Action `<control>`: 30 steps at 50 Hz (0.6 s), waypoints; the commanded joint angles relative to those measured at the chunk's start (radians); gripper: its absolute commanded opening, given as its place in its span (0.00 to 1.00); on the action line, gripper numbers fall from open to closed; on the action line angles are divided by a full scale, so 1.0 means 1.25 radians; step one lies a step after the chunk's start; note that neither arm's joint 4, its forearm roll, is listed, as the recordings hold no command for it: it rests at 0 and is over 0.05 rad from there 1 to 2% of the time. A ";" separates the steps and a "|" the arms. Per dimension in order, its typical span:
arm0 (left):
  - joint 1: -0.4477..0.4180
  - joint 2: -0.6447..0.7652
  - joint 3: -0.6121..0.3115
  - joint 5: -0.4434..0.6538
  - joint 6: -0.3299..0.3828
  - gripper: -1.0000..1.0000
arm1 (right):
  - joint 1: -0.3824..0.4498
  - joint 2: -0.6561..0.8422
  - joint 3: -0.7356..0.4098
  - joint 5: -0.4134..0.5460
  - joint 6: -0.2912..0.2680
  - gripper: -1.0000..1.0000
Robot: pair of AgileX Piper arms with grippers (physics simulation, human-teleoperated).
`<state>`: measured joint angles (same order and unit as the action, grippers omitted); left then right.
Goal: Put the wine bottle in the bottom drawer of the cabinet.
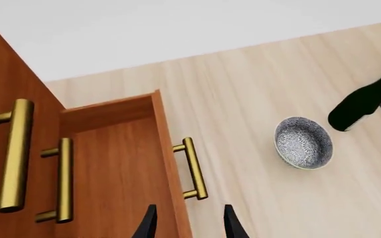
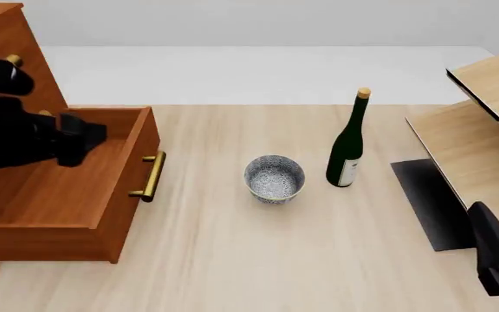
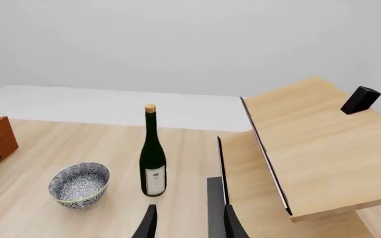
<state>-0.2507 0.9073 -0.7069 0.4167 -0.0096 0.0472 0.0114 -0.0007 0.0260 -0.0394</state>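
Table (image 2: 258, 260): pale wood, filling the lower two thirds of the front view.

Cabinet (image 2: 7, 52): reddish-brown wood, at the left edge of the front view, partly hidden behind the black left arm. Two brass bar handles on the upper drawer fronts seen at lower left of the left wrist view.

Bottom drawer (image 2: 128, 166): pulled out, open box, inside bare wood, lower left of the front view. Brass handle (image 2: 150, 175) on its front, facing frame centre.

Shelf unit (image 2: 483, 130): light wood, right edge of the front view, tilted boards; dark flat base (image 2: 427, 201) under it on the table.

Left gripper (image 1: 188, 220): at the bottom edge of the left wrist view, two dark fingers apart, nothing between them, above the front edge of the open drawer. In the front view, a dark mass over the drawer at far left.

Right gripper (image 3: 187, 223): bottom centre of the right wrist view, fingers apart, empty, pointing toward the bottle. Arm body at lower right corner of the front view, well apart from the bottle.

Wine bottle (image 2: 348, 146): dark green, tan cork, white label low on the body. Upright on the table, right of frame centre in the front view, between bowl and shelf unit. Not in the drawer.

Bowl (image 2: 274, 177): blue-and-white patterned, near frame centre, just left of the bottle, not touching.
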 commanded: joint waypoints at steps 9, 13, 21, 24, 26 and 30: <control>-0.004 0.060 0.036 -0.072 -0.023 1.00 | 0.004 0.001 0.000 0.002 -0.006 1.00; 0.004 0.083 0.045 -0.097 -0.027 1.00 | 0.003 0.000 0.000 0.004 -0.007 1.00; 0.000 0.109 0.072 -0.129 -0.032 1.00 | 0.004 0.002 0.000 0.004 -0.008 1.00; -0.006 0.115 0.085 -0.141 -0.038 1.00 | 0.004 0.007 0.000 -0.001 -0.008 1.00; -0.004 0.121 0.093 -0.150 -0.042 1.00 | 0.004 0.013 0.000 -0.005 -0.008 1.00; -0.005 0.130 0.099 -0.159 -0.044 1.00 | 0.004 0.004 0.000 0.004 -0.008 1.00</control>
<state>-0.2548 1.0358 -0.6145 0.2601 -0.0516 0.0515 0.0171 -0.0004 0.0277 -0.0481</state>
